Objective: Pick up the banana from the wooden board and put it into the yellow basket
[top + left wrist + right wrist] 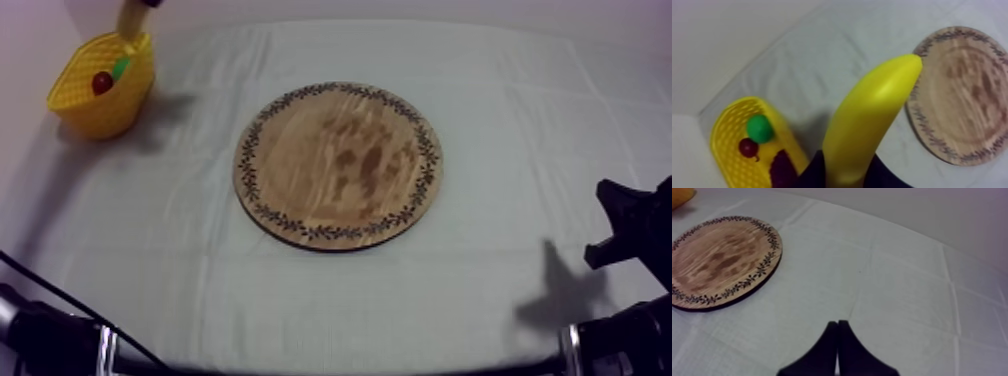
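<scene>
You are seeing the left gripper point(847, 172) clamping its two black fingers around the upper end of the banana point(872, 115), which is hanging just above the far rim of the yellow basket point(85, 110) and not touching it. Inside the basket, a green fruit point(760, 128) is lying next to a small red fruit point(748, 147), and a dark purple fruit point(783, 170) is sitting beside them. The round wooden board point(338, 165) is lying bare on the cloth point(500, 120), well apart from the basket. The right gripper point(838, 323) is hovering low over the cloth, farther from the basket than the board is, with its fingers pressing together as a narrow wedge and gripping nothing.
</scene>
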